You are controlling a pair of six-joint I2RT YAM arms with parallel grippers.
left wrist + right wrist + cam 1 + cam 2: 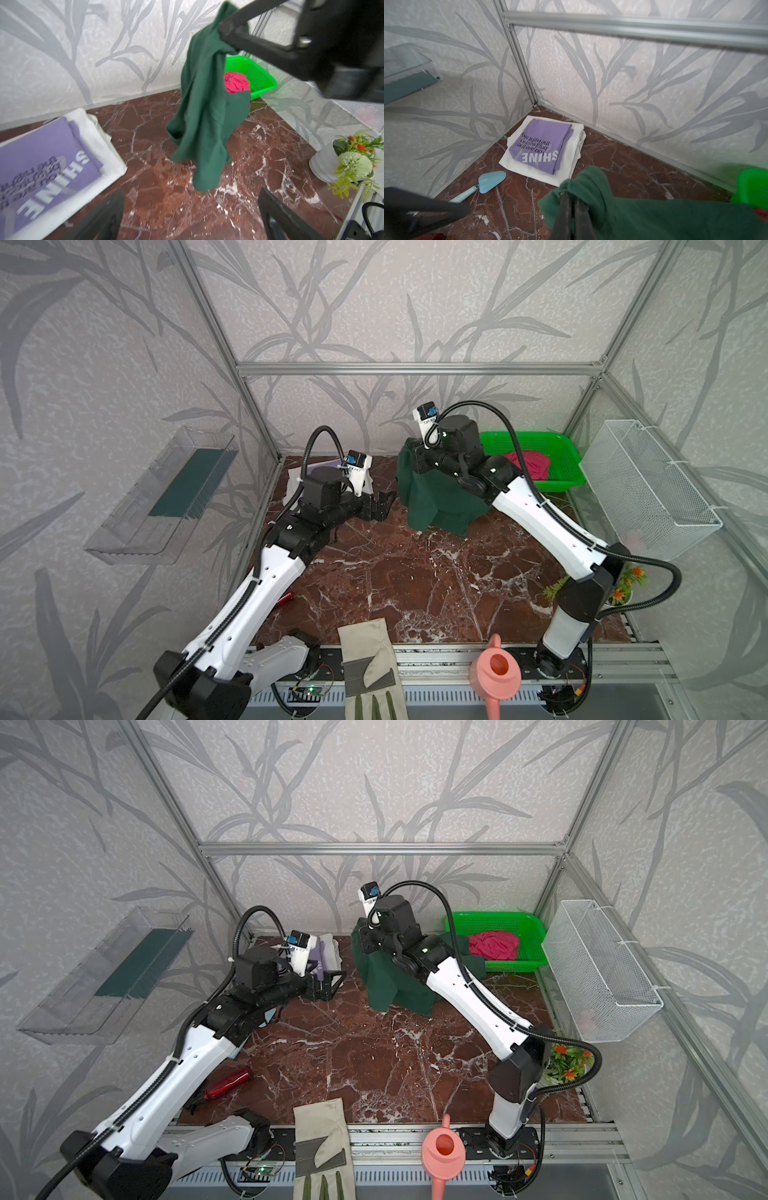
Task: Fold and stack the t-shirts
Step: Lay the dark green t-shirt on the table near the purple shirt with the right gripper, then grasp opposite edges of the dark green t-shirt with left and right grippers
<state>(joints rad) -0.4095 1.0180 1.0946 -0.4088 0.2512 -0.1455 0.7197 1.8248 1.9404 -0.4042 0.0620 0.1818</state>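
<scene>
A dark green t-shirt (436, 497) (390, 982) (207, 116) hangs bunched above the marble table, its hem clear of the top. My right gripper (571, 194) is shut on its upper edge. A lilac "SHINE" t-shirt (542, 145) (41, 153) lies folded on a folded white t-shirt (571, 162) (97, 145) in the back left corner. A pink-red t-shirt (530, 462) (235, 82) lies crumpled in the green basket (565, 464) at the back right. Left of the green shirt, my left gripper (380, 506) (190, 194) stands open over bare marble, holding nothing.
A beige glove (370, 664) and a pink watering can (494, 676) sit at the front edge. A flower pot (623, 585) stands on the right and a red tool (228, 1083) on the left. A blue trowel (488, 182) lies near the stack. A wire basket (648, 485) hangs on the right wall.
</scene>
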